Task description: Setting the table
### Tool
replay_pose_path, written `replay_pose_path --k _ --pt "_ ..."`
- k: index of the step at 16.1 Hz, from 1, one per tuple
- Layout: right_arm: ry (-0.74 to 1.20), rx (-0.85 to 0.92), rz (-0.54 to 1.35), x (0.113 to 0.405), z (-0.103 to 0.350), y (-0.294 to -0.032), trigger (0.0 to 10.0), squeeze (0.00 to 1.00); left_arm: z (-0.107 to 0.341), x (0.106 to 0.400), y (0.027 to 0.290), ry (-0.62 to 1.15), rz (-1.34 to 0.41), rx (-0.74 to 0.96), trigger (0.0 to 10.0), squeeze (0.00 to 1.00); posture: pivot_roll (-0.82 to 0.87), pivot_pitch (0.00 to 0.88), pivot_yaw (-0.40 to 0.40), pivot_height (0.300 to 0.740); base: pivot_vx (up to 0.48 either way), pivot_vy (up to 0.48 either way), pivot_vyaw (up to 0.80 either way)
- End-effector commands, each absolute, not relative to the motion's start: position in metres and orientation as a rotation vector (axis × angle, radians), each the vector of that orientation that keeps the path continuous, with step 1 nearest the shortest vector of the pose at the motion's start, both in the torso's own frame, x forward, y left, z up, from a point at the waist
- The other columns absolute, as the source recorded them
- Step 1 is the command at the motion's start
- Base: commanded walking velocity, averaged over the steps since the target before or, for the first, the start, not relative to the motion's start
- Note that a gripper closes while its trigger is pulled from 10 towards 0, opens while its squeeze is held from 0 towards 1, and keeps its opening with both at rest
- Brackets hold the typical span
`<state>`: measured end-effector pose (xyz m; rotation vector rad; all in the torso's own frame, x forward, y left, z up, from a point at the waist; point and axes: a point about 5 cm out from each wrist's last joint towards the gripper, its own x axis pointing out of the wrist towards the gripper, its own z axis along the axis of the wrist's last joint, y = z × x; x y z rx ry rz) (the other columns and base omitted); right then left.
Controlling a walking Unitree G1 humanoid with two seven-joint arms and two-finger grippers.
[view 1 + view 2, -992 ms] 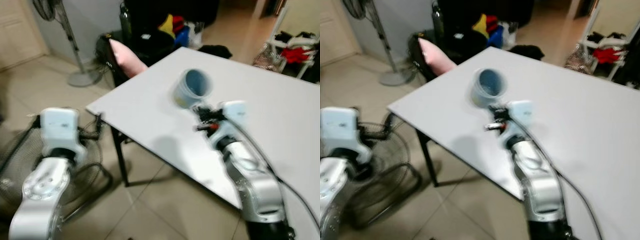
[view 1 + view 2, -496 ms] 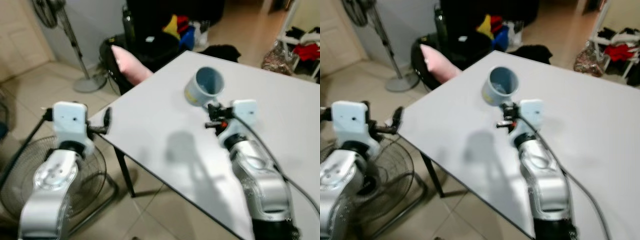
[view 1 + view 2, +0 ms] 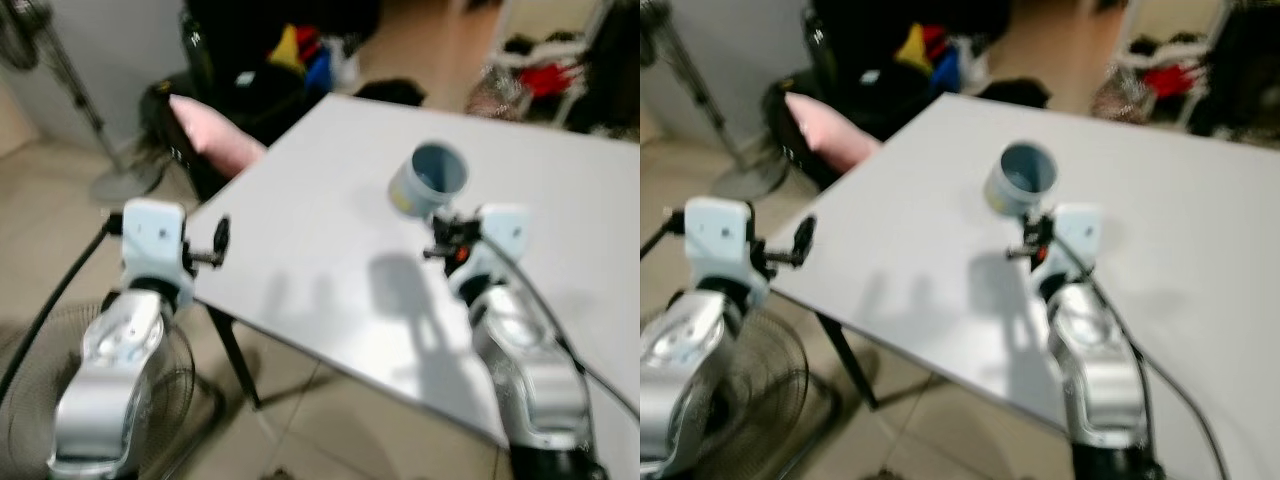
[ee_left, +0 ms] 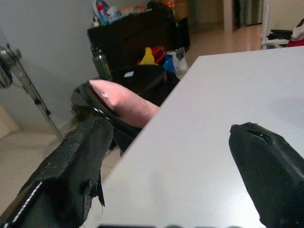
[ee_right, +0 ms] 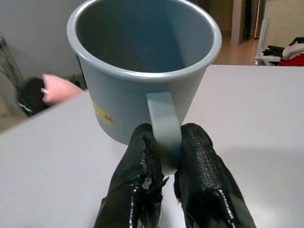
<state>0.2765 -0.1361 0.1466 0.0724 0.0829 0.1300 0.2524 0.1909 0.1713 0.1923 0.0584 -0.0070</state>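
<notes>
Grey mug (image 5: 142, 66) pinched by right gripper (image 5: 166, 156), apparently above table (image 3: 300, 230).

Smooth, slightly glossy blue-grey mug (image 5: 142, 71), matt white table (image 3: 330, 230), rough textured black right hand (image 5: 167, 156), soft pink cushion (image 4: 124, 99)

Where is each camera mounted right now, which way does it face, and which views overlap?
Left and right eye views: head stereo pair, looking forward and down at the white table; both silver arms show.
Left wrist view: along the open left gripper at the table corner and pink cushion.
Right wrist view: along the right gripper, pinching the blue mug by its handle.
Shared: table, mug and cushion also appear in the eye views.
</notes>
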Motion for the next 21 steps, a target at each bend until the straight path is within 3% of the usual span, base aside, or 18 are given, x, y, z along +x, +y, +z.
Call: replay_pose_path --k 1,7,14,21 --pt "0.066 0.068 0.12 0.276 0.151 -0.139 10.0 0.0 0.175 0.256 0.189 0.037 -0.017 0.198 10.0 0.0 -0.13 0.0 0.113 0.74 0.0 0.48 -0.77" --pt "0.063 0.066 0.131 0.279 0.152 -0.137 10.0 0.0 0.175 0.258 0.192 0.027 0.001 0.187 10.0 0.0 -0.12 0.0 0.106 0.74 0.0 0.48 -0.77" --pt "0.063 -0.007 0.249 0.291 0.157 -0.133 10.0 0.0 0.17 0.243 0.189 0.028 0.043 0.161 10.0 0.0 -0.08 0.0 0.043 0.74 0.0 0.0 -0.08" --pt "0.094 -0.014 0.259 0.298 0.152 -0.131 10.0 0.0 0.173 0.243 0.19 0.029 0.02 0.174 10.0 0.0 -0.07 0.0 0.057 0.74 0.317 0.0 -0.3"
